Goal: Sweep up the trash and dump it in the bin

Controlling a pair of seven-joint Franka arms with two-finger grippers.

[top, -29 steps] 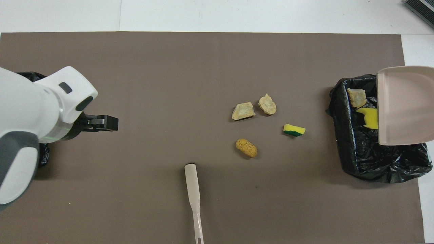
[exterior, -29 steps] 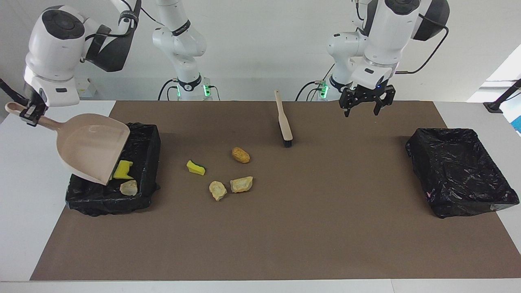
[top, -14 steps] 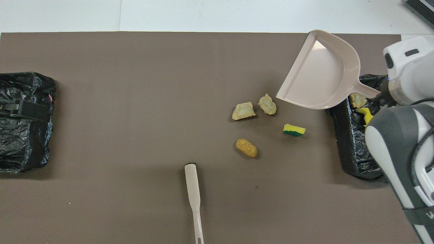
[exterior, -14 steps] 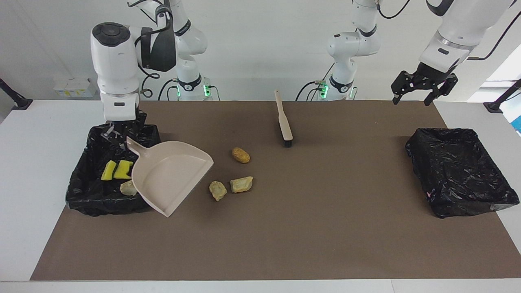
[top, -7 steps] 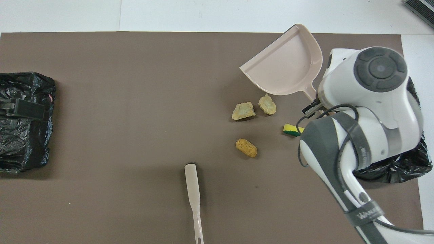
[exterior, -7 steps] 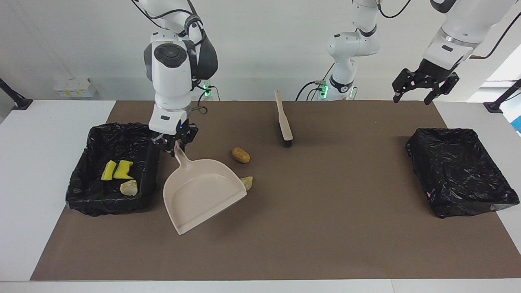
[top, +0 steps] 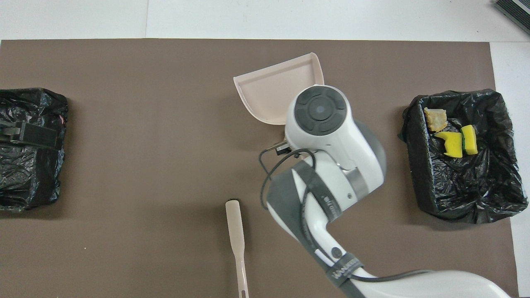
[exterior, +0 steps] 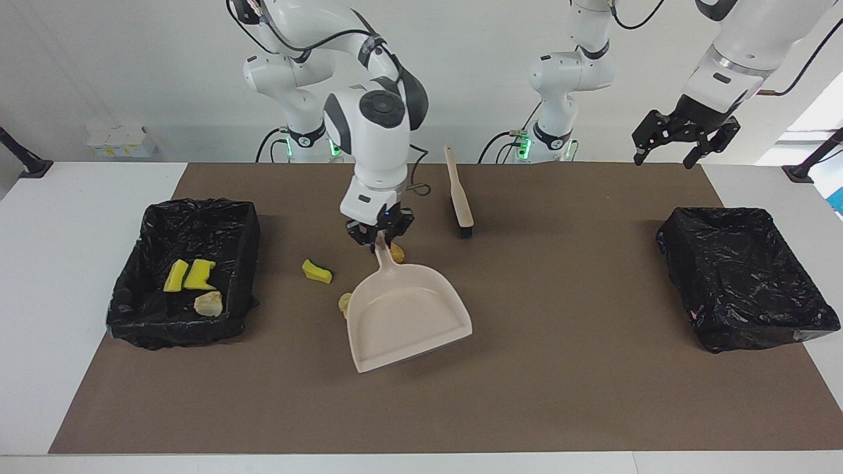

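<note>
The right gripper (exterior: pixel 380 235) was pinched tight on the handle of the beige dustpan (exterior: pixel 407 317), over the middle of the brown mat (exterior: pixel 527 395). The pan hid most of the loose trash – a yellow-green sponge wedge (exterior: pixel 317 271) lay beside it, toward the right arm's bin (exterior: pixel 244 224), where two more wedges (exterior: pixel 190 274) and a pale lump (exterior: pixel 209 303) sat. No writing could be read. The left gripper (exterior: pixel 685 135) hung open over the table's left-arm end, waiting. The brush (exterior: pixel 460 195) lay on the mat.
</note>
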